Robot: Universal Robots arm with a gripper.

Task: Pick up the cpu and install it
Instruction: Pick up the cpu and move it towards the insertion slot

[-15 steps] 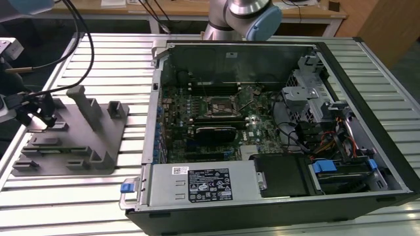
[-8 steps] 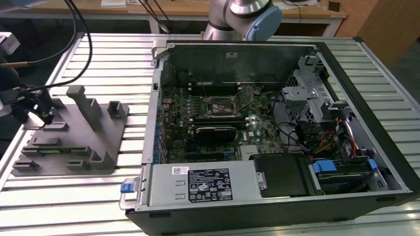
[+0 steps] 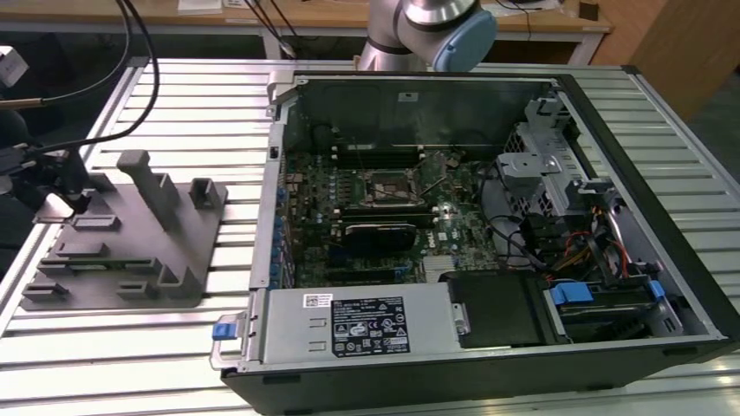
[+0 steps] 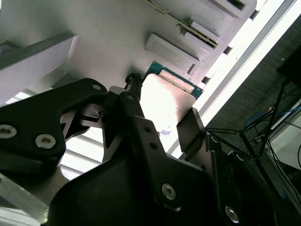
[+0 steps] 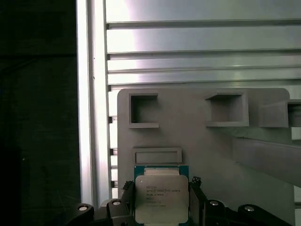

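End effector (image 5: 161, 189) clenched on the cpu (image 5: 161, 200): in both wrist views its two black fingers (image 4: 190, 129) press against opposite edges of the small square chip, whose shiny silver top with a thin teal rim faces the first wrist camera. The cpu is held at the left edge of a grey moulded tray (image 5: 197, 146), just beside a shallow rectangular recess; whether it touches the tray surface I cannot tell. Two more square pockets sit further along the tray. In the exterior view the tray (image 3: 116, 260), with its upright posts, lies on a slatted metal desk (image 3: 173, 104) at the exterior view's left. Well apart from it, toward the exterior view's right, an open computer case (image 3: 647, 286) lies on its side, showing a green motherboard with a dark square socket (image 3: 387, 186) near its middle.
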